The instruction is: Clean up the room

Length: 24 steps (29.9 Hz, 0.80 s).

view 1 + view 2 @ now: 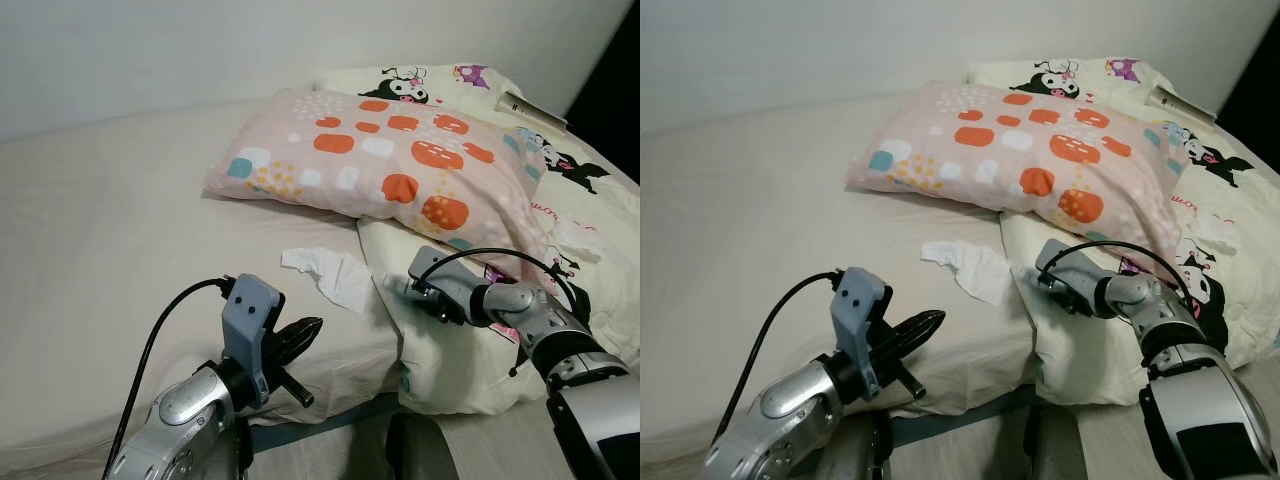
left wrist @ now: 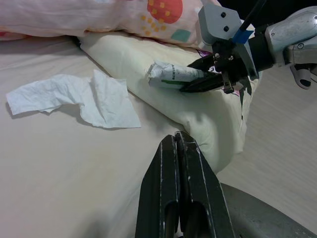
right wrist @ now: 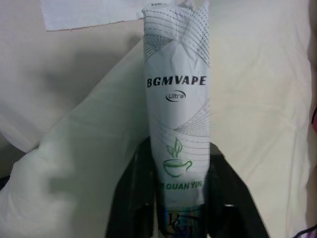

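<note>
A white wrapper packet [image 3: 176, 109] printed "BGMVAPE" lies on the folded cream quilt [image 1: 450, 350] at the bed's near edge. My right gripper [image 1: 405, 288] is shut on its end, black fingers [image 3: 225, 188] on either side. The packet [image 2: 173, 75] points toward a crumpled white tissue [image 1: 330, 272], which lies flat on the beige sheet just left of it. My left gripper [image 1: 305, 330] hovers over the sheet's front edge, below the tissue, fingers [image 2: 178, 188] pressed together and holding nothing.
A pink pillow [image 1: 380, 160] with orange spots rests behind the tissue, on a cartoon-print blanket [image 1: 570, 200]. A flat grey item [image 1: 530, 108] lies at the bed's far right corner. Another white tissue [image 1: 580, 235] sits on the blanket at right. The wide beige sheet [image 1: 120, 220] stretches left.
</note>
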### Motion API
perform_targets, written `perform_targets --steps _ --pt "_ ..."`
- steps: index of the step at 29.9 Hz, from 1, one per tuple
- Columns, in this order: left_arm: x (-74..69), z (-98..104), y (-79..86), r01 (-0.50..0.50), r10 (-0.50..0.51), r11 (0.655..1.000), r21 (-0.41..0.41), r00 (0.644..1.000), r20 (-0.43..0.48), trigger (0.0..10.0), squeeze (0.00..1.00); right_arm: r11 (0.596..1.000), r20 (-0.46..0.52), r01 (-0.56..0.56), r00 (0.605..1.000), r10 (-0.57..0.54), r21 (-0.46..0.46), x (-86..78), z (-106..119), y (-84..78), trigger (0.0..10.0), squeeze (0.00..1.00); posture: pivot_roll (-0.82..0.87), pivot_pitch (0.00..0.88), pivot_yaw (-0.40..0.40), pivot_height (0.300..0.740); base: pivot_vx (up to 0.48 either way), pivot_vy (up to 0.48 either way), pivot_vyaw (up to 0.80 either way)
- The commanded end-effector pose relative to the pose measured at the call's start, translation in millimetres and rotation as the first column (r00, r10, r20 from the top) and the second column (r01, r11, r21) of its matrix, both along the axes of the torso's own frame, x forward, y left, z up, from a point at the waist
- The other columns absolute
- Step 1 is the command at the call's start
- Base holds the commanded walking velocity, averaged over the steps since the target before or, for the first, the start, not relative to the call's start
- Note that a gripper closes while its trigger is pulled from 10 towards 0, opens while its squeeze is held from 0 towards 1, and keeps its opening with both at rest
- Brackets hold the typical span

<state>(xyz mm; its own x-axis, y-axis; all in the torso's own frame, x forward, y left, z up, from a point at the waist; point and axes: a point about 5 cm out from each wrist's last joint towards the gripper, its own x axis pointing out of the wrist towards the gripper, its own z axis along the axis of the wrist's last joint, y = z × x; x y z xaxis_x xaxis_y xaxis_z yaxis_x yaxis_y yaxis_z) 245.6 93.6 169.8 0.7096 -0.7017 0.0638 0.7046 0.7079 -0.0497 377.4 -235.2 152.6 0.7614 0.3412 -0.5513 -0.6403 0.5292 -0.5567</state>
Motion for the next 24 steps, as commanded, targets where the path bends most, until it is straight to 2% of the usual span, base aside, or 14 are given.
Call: perform_targets --steps 1,3,5,7,10,11,13,14,16,18,19,22,23,24 --pt "-1.2 -3 -1.5 0.004 -0.004 1.000 0.009 1.000 -0.007 10.0 0.00 0.999 -0.026 0.036 0.999 -0.036 0.003 -4.0 -5 -8.8 0.0 0.00 0.16 0.294 -0.014 0.578 0.000 0.000 0.00" --pt "-0.5 -3 -1.4 0.003 -0.003 1.000 0.010 1.000 -0.006 10.0 0.00 0.999 -0.023 0.039 0.999 -0.038 0.009 -3.6 -4 -8.9 0.0 0.00 0.16 0.294 -0.014 0.578 0.000 0.000 0.00" --pt "1.4 -3 -0.2 0.000 0.000 1.000 0.011 1.000 -0.001 10.0 0.00 0.995 -0.004 0.058 0.998 -0.058 0.075 -0.9 1 -6.7 0.0 0.00 0.14 0.275 -0.015 0.578 0.000 0.000 0.00" --pt "1.4 -3 -0.2 0.000 0.000 1.000 0.011 1.000 -0.001 10.0 0.00 0.995 -0.004 0.058 0.998 -0.058 0.075 -0.9 1 -6.7 0.0 0.00 0.14 0.275 -0.015 0.578 0.000 0.000 0.00" --pt "3.9 -5 1.1 -0.007 0.007 1.000 0.007 1.000 0.003 10.0 0.00 0.981 0.018 0.068 0.997 -0.072 0.180 1.9 6 -1.6 0.0 0.00 0.12 0.242 -0.021 0.578 0.000 0.000 0.00" --pt "3.9 -5 1.1 -0.007 0.007 1.000 0.007 1.000 0.003 10.0 0.00 0.981 0.018 0.068 0.997 -0.072 0.180 1.9 6 -1.6 0.0 0.00 0.12 0.242 -0.021 0.578 0.000 0.000 0.00" --pt "7.8 -8 2.5 -0.039 0.039 0.999 -0.010 0.999 0.001 10.0 0.00 0.956 0.052 0.058 0.996 -0.077 0.288 4.8 10 7.1 0.0 0.00 0.07 0.197 -0.030 0.578 0.000 0.000 0.00" --pt "7.8 -8 2.5 -0.039 0.039 0.999 -0.010 0.999 0.001 10.0 0.00 0.956 0.052 0.058 0.996 -0.077 0.288 4.8 10 7.1 0.0 0.00 0.07 0.197 -0.030 0.578 0.000 0.000 0.00" --pt "15.7 -16 6.2 -0.125 0.125 0.992 -0.028 0.992 -0.024 10.0 0.00 0.923 0.105 0.026 0.992 -0.071 0.383 7.1 14 18.4 0.0 0.00 0.03 0.160 -0.035 0.578 0.000 0.000 0.00" --pt "23.9 -23 12.2 -0.224 0.223 0.975 -0.005 0.974 -0.043 10.0 0.00 0.902 0.149 -0.002 0.986 -0.069 0.432 8.3 17 25.8 0.0 0.00 0.03 0.155 -0.035 0.578 0.000 0.000 0.00" --pt "30.5 -28 18.9 -0.307 0.307 0.952 0.016 0.950 -0.054 10.0 0.00 0.878 0.192 0.008 0.975 -0.113 0.479 9.9 20 29.4 4.0 0.00 0.01 0.133 -0.031 0.578 0.000 0.000 0.00" --pt "37.7 -34 27.1 -0.402 0.404 0.915 0.040 0.912 -0.065 10.0 0.00 0.841 0.236 0.029 0.954 -0.185 0.540 11.3 24 32.4 4.0 0.00 0.01 0.133 -0.031 0.578 0.000 0.000 0.00" --pt "38.6 -35 28.3 -0.419 0.421 0.907 0.043 0.905 -0.069 10.0 0.00 0.841 0.239 0.026 0.954 -0.183 0.540 10.9 23 33.0 4.8 0.00 0.01 0.128 -0.031 0.578 0.000 0.000 0.00" --pt "40.8 -37 31.4 -0.450 0.452 0.892 0.046 0.888 -0.080 10.0 0.00 0.838 0.252 0.017 0.950 -0.183 0.546 10.0 22 35.5 10.0 0.00 0.01 0.128 -0.031 0.578 0.000 0.000 0.00"
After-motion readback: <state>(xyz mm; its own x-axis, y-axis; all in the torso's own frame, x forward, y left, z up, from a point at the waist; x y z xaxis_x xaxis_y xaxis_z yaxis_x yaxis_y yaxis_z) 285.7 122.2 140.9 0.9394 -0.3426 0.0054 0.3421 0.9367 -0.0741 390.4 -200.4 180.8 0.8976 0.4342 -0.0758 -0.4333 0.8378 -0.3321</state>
